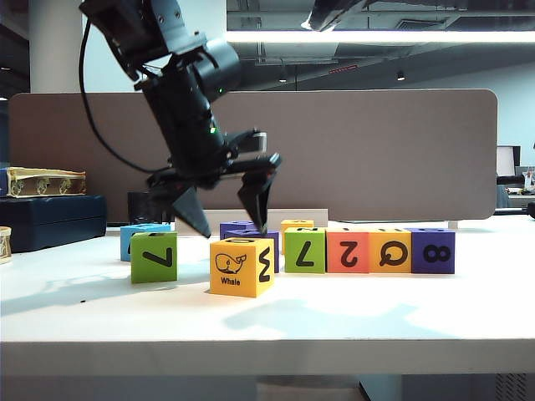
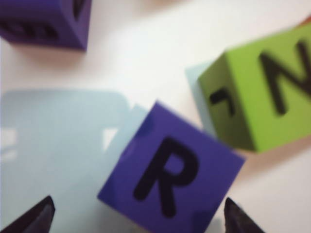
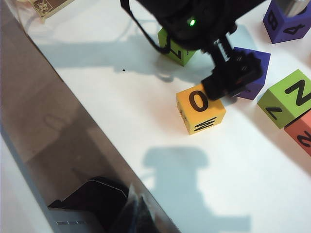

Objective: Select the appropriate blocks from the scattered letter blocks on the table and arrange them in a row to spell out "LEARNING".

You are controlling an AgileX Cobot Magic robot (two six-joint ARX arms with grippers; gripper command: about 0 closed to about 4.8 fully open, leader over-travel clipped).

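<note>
Left gripper hangs above the white table with its two dark, pointed fingers spread wide and nothing between them; in the left wrist view the tips stand on either side of a purple block marked "R" without touching it.

From the left in the exterior view, a dark blue case carries a pale gold box; what either holds cannot be seen. Next comes a blue cube, half hidden behind a green cube with a bold black character. A yellow cube with a whale drawing stands nearest the front edge, its top showing "O" in the right wrist view. Behind it are the purple "R" block and a second purple cube, mostly hidden.

Further right, four matte cubes stand in a touching row: green, red, orange and purple, all square-edged with black lettering. A small yellow cube sits behind the row. A grey-brown padded panel with rounded corners closes the back.

Right gripper is closed, with nothing between its fingers.
</note>
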